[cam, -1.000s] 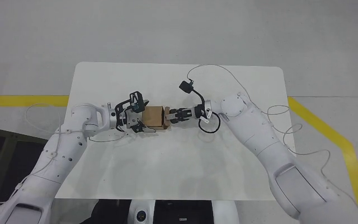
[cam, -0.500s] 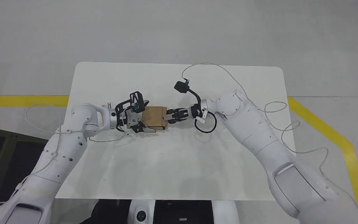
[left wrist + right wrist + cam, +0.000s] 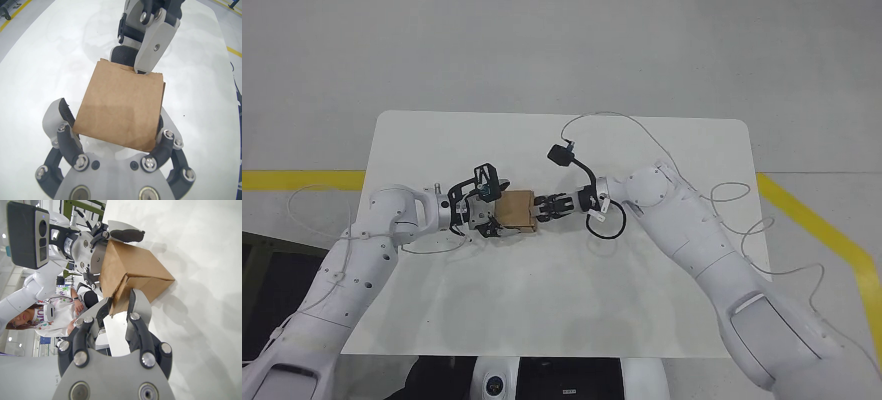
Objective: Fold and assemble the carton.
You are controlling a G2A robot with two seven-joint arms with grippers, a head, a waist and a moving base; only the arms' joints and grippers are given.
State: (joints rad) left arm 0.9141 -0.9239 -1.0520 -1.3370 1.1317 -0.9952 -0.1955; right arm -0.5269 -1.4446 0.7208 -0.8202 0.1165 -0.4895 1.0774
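Note:
A small brown carton (image 3: 516, 211) is above the white table (image 3: 642, 300), held from both ends. My left gripper (image 3: 485, 213) straddles its near end, one pad (image 3: 65, 113) on each side wall of the carton (image 3: 121, 106), fully open. My right gripper (image 3: 545, 209) meets the opposite end. In the right wrist view its fingers (image 3: 134, 298) straddle the end flap of the carton (image 3: 136, 264), and the right gripper (image 3: 120, 303) is opening. The left wrist view shows the right gripper (image 3: 132, 64) at the carton's far edge.
The table's right half and front are bare white surface (image 3: 572, 310). A black cable (image 3: 597, 225) loops off the right wrist, and a thin white cable (image 3: 642, 125) arcs over the back of the table. Yellow floor tape (image 3: 302, 180) runs beside the table.
The right gripper has moved left toward the left gripper, pressing the end flap in against the carton. The left gripper has stayed put.

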